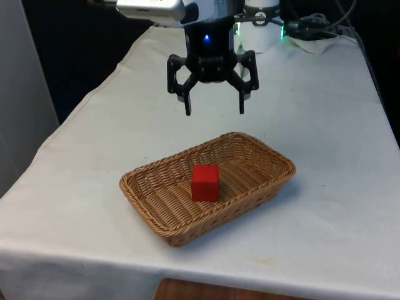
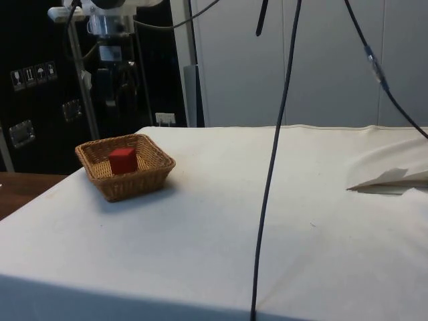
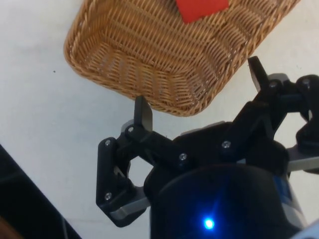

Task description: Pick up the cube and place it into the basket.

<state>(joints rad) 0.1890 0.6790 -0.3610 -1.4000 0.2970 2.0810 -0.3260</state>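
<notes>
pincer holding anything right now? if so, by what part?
Nothing. The pincer is open and empty above the table; the red cube sits loose in the basket.

The wicker basket (image 3: 164, 55) runs off the wrist picture's edge, which also cuts the red cube (image 3: 202, 9) down to a corner. In the side view, the near wall of the basket (image 2: 127, 184) hides the lower part of the cube (image 2: 123, 160), and a hanging black cable (image 2: 274, 167) crosses the tablecloth (image 2: 200, 234).
</notes>
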